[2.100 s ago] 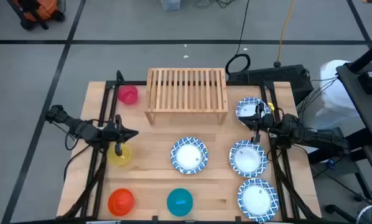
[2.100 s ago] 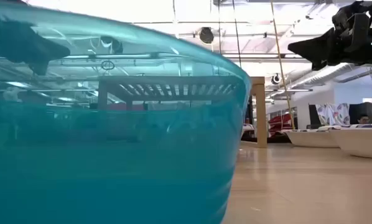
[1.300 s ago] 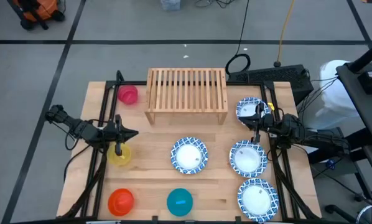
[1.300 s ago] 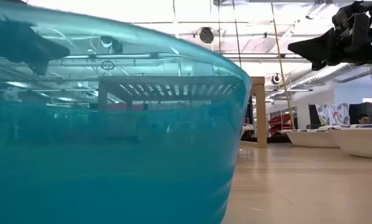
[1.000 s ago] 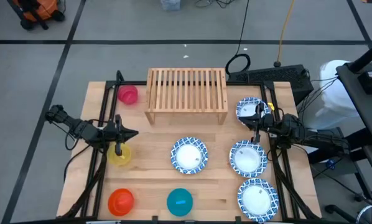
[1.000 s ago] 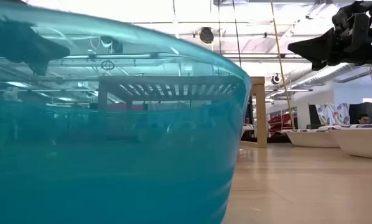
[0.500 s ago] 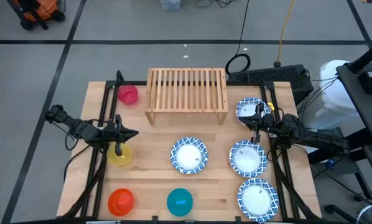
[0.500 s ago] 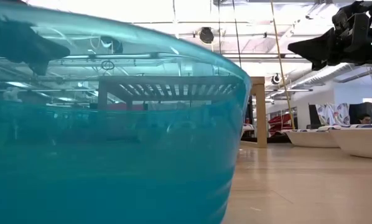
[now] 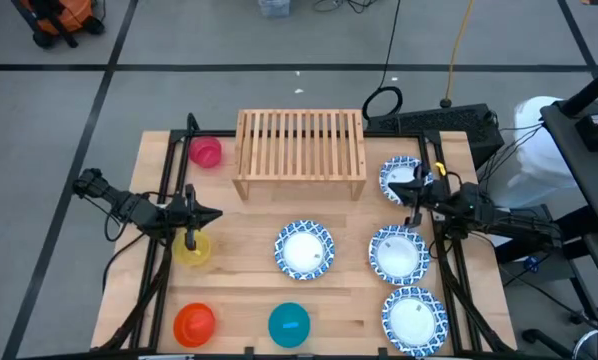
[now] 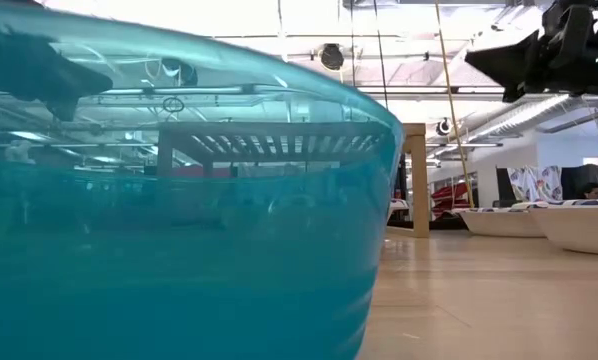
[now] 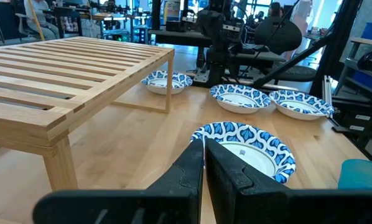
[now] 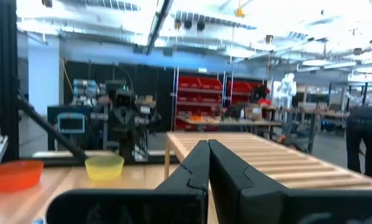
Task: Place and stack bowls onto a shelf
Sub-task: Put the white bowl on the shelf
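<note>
Both grippers closed, empty: left gripper (image 9: pixel 191 240) over yellow bowl (image 9: pixel 193 250), right gripper (image 9: pixel 416 196) near far-right bowl (image 9: pixel 399 174). Bowls probably rigid, light, slippery; best pinched at rim. Shelf (image 9: pixel 300 145) bare.

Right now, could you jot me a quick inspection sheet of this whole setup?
Surface: wooden table.
Job's things: empty shelf; four blue-patterned bowls and pink, yellow, orange, teal bowls on the table, unstacked.
Clutter: nothing seen.
Grippers: left gripper above the yellow bowl, right gripper over the farthest patterned bowl; both shut, empty.
Cables: black loop and yellow cord behind the table.
Surroundings: grey floor; people at desks.
</note>
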Action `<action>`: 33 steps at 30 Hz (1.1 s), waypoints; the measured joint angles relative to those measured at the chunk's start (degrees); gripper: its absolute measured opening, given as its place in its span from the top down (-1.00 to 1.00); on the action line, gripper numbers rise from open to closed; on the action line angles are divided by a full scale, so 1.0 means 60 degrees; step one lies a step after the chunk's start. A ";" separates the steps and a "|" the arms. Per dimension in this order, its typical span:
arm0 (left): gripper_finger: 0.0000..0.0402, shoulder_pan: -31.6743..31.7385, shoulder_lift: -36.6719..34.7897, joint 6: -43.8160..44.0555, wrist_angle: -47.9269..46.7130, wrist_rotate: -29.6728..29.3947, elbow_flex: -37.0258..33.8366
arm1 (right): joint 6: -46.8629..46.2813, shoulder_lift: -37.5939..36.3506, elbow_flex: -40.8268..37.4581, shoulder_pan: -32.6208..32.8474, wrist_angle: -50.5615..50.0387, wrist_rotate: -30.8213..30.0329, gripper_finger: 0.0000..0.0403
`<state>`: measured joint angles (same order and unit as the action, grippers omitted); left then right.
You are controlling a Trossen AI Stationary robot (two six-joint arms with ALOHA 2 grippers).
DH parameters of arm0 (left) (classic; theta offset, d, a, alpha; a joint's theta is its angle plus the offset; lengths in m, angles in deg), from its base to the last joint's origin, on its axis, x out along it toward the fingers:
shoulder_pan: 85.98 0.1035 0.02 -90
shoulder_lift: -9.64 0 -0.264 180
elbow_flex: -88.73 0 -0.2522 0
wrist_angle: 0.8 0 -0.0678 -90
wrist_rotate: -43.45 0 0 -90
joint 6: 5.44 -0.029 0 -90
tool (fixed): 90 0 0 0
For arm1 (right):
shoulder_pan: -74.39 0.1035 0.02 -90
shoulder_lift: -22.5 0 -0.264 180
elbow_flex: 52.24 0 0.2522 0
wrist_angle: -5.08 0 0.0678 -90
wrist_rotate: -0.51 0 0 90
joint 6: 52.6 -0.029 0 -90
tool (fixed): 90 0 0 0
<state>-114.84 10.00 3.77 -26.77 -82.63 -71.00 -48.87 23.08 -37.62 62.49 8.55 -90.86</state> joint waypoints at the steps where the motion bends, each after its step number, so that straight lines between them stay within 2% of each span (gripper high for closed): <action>1: 0.88 0.0002 0.0000 0.0000 0.0000 -0.0001 0.0000 | 0.0000 0.0003 0.0000 0.0000 0.0121 0.0003 1.00; 10: 0.88 0.0000 0.0000 0.0000 0.0001 -0.0001 0.0000 | 0.0027 0.0004 0.0000 0.0000 0.0286 -0.0036 1.00; 17: 0.88 0.0003 0.0000 0.0000 0.0001 0.0001 0.0000 | 0.0103 0.0007 0.0000 -0.0016 -0.0148 -0.0334 1.00; 20: 0.88 0.0002 0.0000 0.0000 0.0001 0.0002 0.0000 | -0.0039 0.0011 0.0029 -0.0015 -0.0446 -0.0775 1.00; 25: 0.88 0.0000 0.0000 0.0000 0.0001 0.0001 0.0000 | 0.0016 0.0146 0.0825 -0.0018 -0.3223 -0.1554 1.00; 28: 0.88 0.0000 0.0000 0.0000 0.0002 0.0002 0.0000 | -0.0052 0.0383 0.1616 -0.0018 -0.4559 -0.1562 1.00; 33: 0.88 0.0000 0.0000 0.0000 0.0008 0.0001 0.0000 | -0.0362 0.1205 0.2795 -0.0018 -0.5463 -0.1577 1.00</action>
<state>-114.84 10.00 3.77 -26.72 -82.63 -71.00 -51.05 30.31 -20.85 62.38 -24.22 -100.32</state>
